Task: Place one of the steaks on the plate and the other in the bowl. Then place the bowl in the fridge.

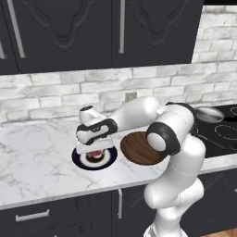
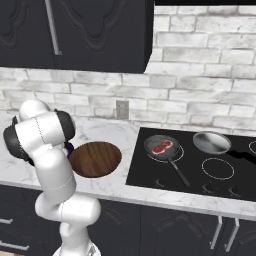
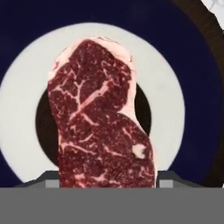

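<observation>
Here, a marble-veined counter (image 1: 32, 162) fills the lower left of the left base view, the wooden bowl (image 1: 136, 149) at centre half hidden behind the arm's elbow. The navy plate (image 1: 107, 159) sits just left of it, largely covered by the gripper (image 1: 95, 155). Its jaws stand apart around a marbled red steak (image 3: 103, 122) over the plate's white ring. A second steak (image 2: 162, 146) lies in a dark pan (image 2: 162, 148).

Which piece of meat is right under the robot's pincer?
The steak over the navy plate, right under the pincer: that steak sits between its tips. The other steak lies far off in the frying pan on the stove.
</observation>
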